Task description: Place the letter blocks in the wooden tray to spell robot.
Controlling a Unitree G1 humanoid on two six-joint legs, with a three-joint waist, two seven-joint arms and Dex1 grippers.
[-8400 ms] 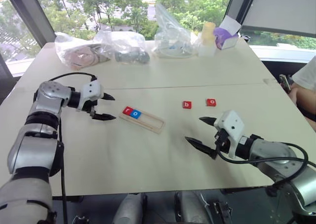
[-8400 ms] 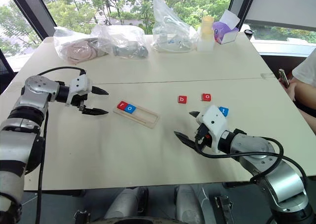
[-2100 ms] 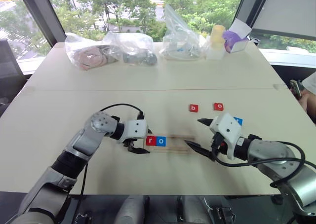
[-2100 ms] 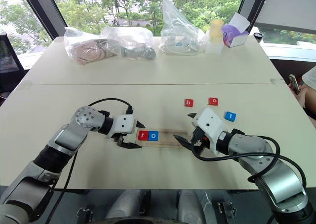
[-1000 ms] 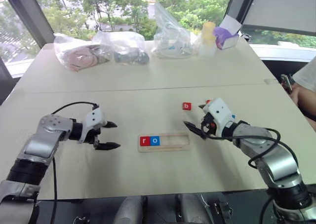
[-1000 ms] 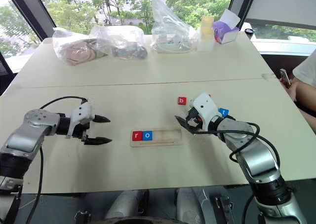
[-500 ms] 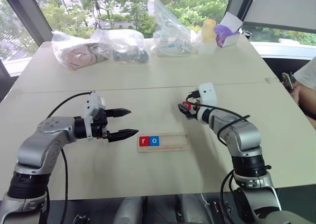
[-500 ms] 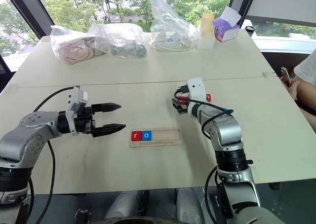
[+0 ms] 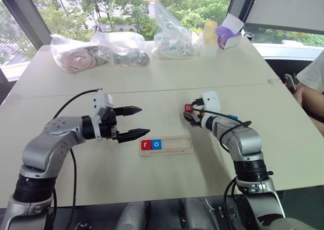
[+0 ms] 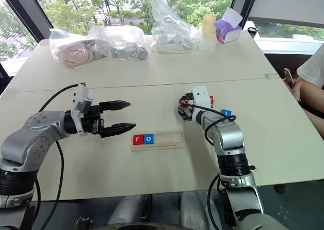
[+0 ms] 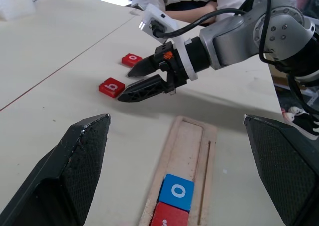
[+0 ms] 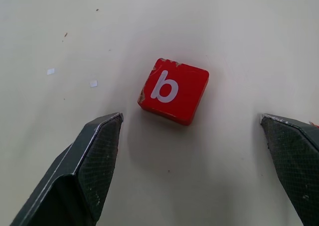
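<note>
The wooden tray [image 9: 174, 146] lies flat near the table's front, holding a red r block [image 9: 146, 145] and a blue o block [image 9: 157, 144] at its left end. My left gripper [image 9: 144, 120] hovers open just left of the tray, holding nothing. A red b block [image 12: 173, 90] lies on the table beyond the tray's right end. My right gripper [image 12: 190, 117] is open right at it, a finger on each side, not touching. A red o block [image 11: 132, 59] and a blue t block [image 9: 232, 117] lie farther right.
Several plastic bags [image 9: 172, 35], a bottle [image 9: 209, 37] and a purple box [image 9: 228, 33] line the table's far edge. A person [image 9: 313, 80] sits at the right side. A seam [image 9: 152, 90] crosses the table.
Over the earlier frames the tray was straightened and brought nearer the front. My right gripper swung down to the b block. In the last half second my left gripper edged right, toward the tray.
</note>
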